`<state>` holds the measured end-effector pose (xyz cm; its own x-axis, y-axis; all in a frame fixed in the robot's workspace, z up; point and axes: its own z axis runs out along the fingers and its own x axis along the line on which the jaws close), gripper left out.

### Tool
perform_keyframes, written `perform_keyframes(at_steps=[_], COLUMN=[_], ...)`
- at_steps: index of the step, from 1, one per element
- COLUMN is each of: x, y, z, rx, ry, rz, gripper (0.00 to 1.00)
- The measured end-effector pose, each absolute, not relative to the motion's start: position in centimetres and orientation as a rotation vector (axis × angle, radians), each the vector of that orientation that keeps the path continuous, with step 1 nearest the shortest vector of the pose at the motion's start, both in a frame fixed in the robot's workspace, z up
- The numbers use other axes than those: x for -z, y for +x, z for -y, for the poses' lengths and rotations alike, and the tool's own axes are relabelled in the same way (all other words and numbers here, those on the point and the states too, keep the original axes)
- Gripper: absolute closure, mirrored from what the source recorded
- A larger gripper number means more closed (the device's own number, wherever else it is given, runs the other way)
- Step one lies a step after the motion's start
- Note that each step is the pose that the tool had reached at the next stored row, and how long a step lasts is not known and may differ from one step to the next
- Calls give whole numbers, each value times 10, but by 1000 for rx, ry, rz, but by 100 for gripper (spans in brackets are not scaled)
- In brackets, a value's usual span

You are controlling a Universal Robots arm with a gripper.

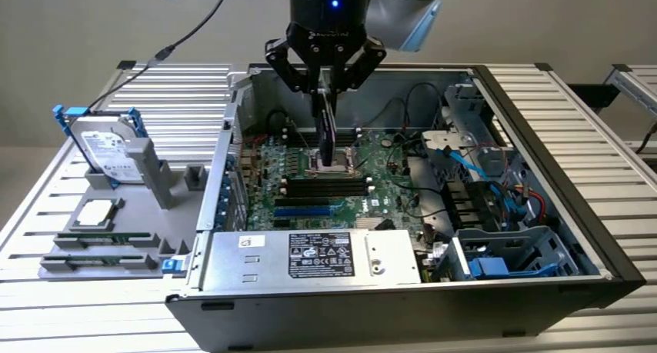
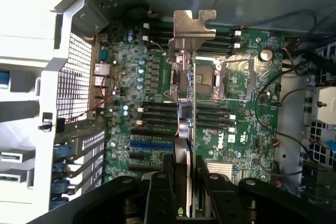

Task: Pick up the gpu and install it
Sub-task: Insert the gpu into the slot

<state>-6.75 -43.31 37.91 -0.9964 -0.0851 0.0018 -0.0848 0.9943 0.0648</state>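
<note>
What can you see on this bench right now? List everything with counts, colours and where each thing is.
computer case: one, black and grey, open, on the table
motherboard: one, green, on the case floor
power supply: one, silver with a label, inside the case by the wall nearest the exterior camera
fixture: one, grey, beside the case at the exterior view's left
hard drive: one, silver in a blue frame, upright on the fixture
processor chip: one, silver, on the fixture
memory sticks: two, green, lying on the fixture
table: one, silver, slatted, under everything
gpu: one, black with a silver bracket, edge-on above the motherboard
gripper: one, black, shut on the gpu
</note>
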Motion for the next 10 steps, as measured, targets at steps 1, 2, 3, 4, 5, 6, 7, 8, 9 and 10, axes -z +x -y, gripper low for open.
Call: perform_keyframes(at_steps=[1,2,3,4,5,6,7,8,9,10], x=[-378,-378,-377,-376,-376,-376,-376,-376,-376,-376], y=[-67,-67,-67,-67,-67,-67,-67,-67,-67,-67], z=[433,433,433,433,433,433,433,433,433,433], rx=[103,105,108,112,118,124,132,140,146,149], ry=[162,190,217,241,262,281,299,319,338,361], rz=[3131,3129,3127,3126,3125,3124,3123,3122,3120,3117], gripper=[73,73,73,73,73,73,73,73,73,73])
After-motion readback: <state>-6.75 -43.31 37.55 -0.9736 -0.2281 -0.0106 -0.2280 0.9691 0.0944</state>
